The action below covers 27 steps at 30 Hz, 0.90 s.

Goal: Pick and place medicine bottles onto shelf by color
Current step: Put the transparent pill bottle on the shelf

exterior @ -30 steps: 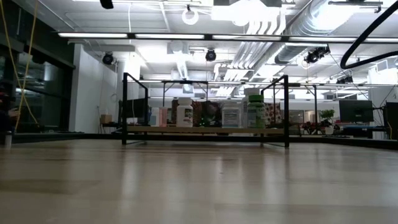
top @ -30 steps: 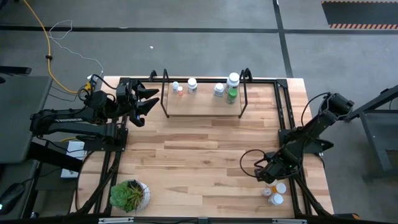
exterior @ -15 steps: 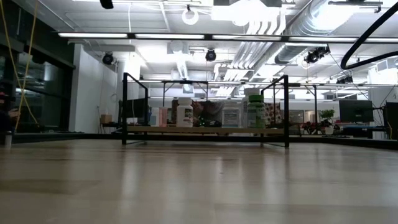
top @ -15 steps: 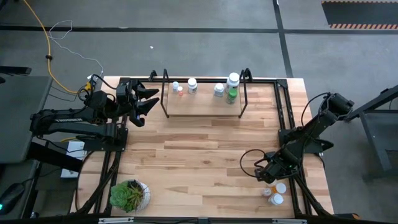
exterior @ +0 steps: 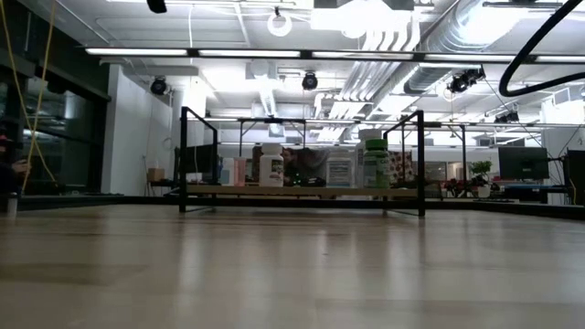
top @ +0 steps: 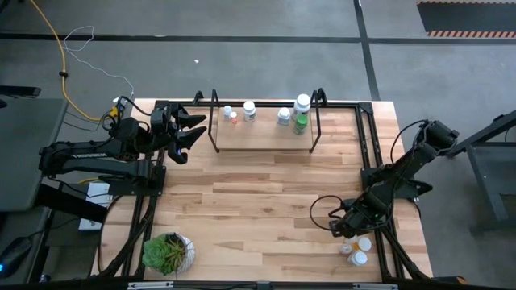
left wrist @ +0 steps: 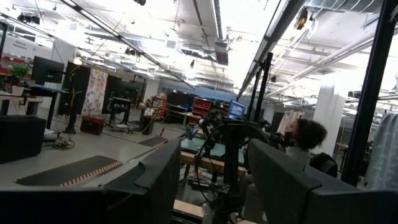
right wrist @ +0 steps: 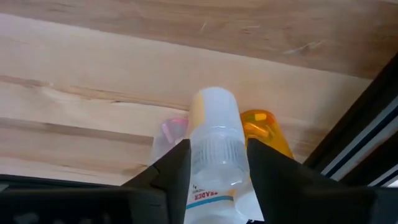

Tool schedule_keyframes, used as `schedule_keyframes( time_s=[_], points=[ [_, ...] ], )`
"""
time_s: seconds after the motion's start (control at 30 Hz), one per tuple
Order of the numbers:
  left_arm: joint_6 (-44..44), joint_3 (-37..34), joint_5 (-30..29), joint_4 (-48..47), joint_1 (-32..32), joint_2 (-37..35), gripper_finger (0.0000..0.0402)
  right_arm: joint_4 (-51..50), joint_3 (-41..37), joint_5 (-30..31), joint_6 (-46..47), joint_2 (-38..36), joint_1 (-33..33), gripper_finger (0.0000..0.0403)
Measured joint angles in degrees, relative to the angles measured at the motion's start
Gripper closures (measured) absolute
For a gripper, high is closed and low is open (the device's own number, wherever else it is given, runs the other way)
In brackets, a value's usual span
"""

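High view: the right gripper (top: 345,231) is low over the counter (top: 258,209) near its front right corner, beside the black frame rail (top: 373,185). Right wrist view: its two fingers (right wrist: 168,171) lie along either side of a white bottle (right wrist: 214,146) with a translucent cap, with the gripper part open around that bottle. Just behind it stand an orange bottle (right wrist: 264,127) and a clear bottle with pink contents (right wrist: 169,134), all close together on the wood. In the high view, two more white-capped bottles (top: 359,251) sit just in front of the right gripper, near the counter's edge.

The shelf (top: 264,129) stands at the far middle of the counter. On its board are a small white bottle (top: 228,112) with a small orange one (top: 234,118) just beside it, a white bottle (top: 249,110), another white one (top: 284,116), a taller white bottle (top: 302,103) and a green bottle (top: 301,123) near the right posts. The low view shows the same row on the shelf (exterior: 302,190), with the green bottle (exterior: 376,164) toward the right post.

The left gripper (top: 193,129) waits above the counter's far left corner, left of the shelf, its fingers (left wrist: 155,180) spread with nothing between them. A potted plant (top: 167,252) stands at the front left. In the left wrist view a person (left wrist: 301,140) sits in the room beyond.
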Motion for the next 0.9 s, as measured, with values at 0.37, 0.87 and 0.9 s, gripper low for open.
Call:
schedule_keyframes(
  time_s=[0.37,0.87,0.9],
  points=[
    [0.0,0.0,0.0,0.0,0.0,0.0,0.0222,-1.1,0.0,-4.1,-1.5,-0.1,0.0,0.0184],
    [0.0,0.0,0.0,0.0,0.0,0.0,0.0222,1.1,0.1,-3.8,-0.2,-0.1,0.0,0.0183],
    [0.0,0.0,0.0,0.0,0.0,0.0,0.0222,0.9,0.1,-3.4,0.1,-0.1,0.0,0.0183]
  ],
)
